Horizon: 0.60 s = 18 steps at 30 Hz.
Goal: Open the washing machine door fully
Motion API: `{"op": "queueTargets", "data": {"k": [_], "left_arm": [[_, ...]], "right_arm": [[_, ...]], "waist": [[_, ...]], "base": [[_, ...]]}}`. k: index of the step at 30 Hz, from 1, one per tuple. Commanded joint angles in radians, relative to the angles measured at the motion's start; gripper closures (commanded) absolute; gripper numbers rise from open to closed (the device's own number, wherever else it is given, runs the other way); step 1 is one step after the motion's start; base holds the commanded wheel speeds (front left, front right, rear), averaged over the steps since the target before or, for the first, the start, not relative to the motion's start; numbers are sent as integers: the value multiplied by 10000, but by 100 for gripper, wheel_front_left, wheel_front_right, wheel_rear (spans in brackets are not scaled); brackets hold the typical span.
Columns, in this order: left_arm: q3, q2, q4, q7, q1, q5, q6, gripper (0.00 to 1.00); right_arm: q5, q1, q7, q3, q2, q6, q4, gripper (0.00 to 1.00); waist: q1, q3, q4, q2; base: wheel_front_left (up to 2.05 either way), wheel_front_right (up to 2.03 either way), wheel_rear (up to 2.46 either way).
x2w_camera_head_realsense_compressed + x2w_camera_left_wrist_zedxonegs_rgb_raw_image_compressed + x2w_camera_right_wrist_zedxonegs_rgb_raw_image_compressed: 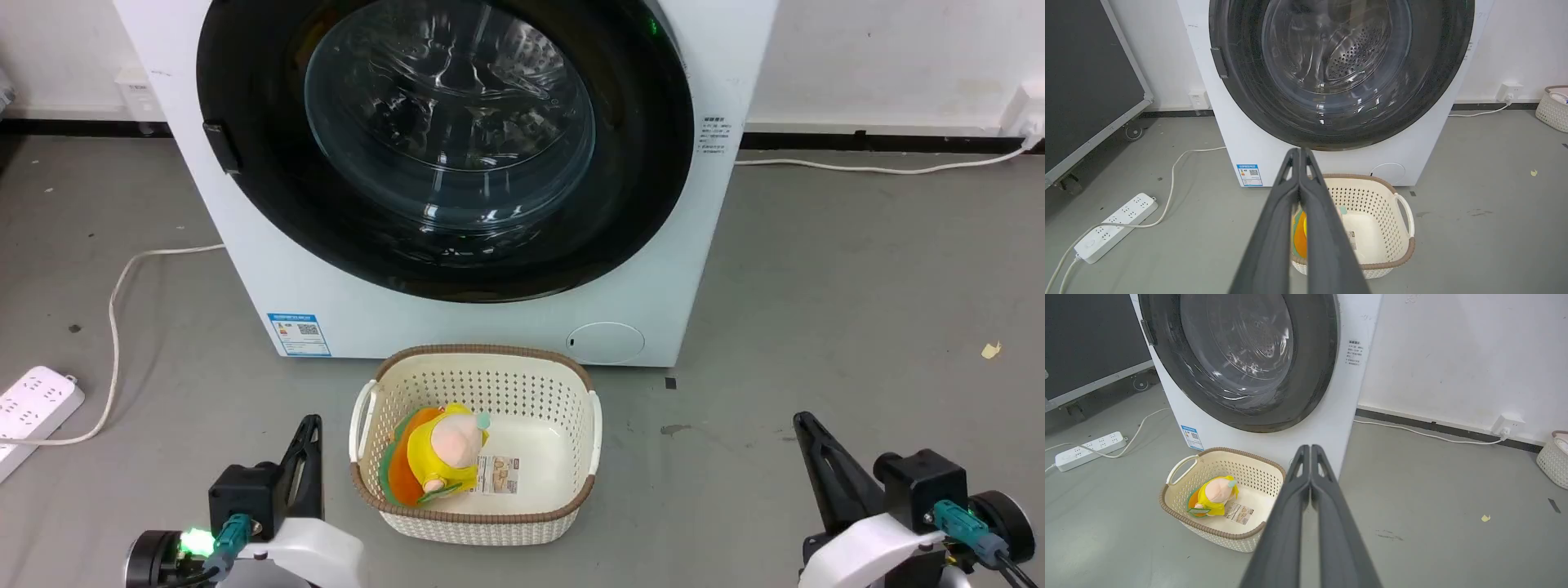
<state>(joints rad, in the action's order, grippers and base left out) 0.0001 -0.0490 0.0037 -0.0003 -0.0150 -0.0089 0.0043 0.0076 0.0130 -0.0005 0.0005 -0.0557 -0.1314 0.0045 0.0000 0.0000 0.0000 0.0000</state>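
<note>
The washing machine door (445,147) is a large glossy black disc with a bulging clear glass centre, lying flat against the white machine front (245,245); it also shows as the washing machine door (1339,69) and the washing machine door (1241,355). A dark handle tab (222,147) sits on its left rim. My left gripper (310,425) is shut at the lower left, well short of the machine. My right gripper (804,420) is shut at the lower right. Both hold nothing, and their fingers (1298,152) (1306,447) are pressed together.
A cream perforated basket (571,384) with a yellow plush toy (445,453) stands on the grey floor right before the machine, between my grippers. A white power strip (33,400) and cable (114,318) lie at left. A dark wheeled panel (1086,81) stands far left. Another basket (1553,461) is far right.
</note>
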Motion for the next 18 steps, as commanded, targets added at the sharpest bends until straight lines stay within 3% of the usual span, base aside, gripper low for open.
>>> {"op": "queueTargets", "data": {"k": [1, 18], "left_arm": [[-1, -12, -37, 3, 150, 89, -43, 100], [-1, -12, -37, 3, 150, 89, -43, 100]], "right_arm": [[-76, -130, 5, -5, 55, 7, -45, 100], [-76, -130, 5, -5, 55, 7, -45, 100]], "waist": [[0, 0, 0, 0], [0, 0, 0, 0]], "base": [[0, 0, 0], [0, 0, 0]]}}
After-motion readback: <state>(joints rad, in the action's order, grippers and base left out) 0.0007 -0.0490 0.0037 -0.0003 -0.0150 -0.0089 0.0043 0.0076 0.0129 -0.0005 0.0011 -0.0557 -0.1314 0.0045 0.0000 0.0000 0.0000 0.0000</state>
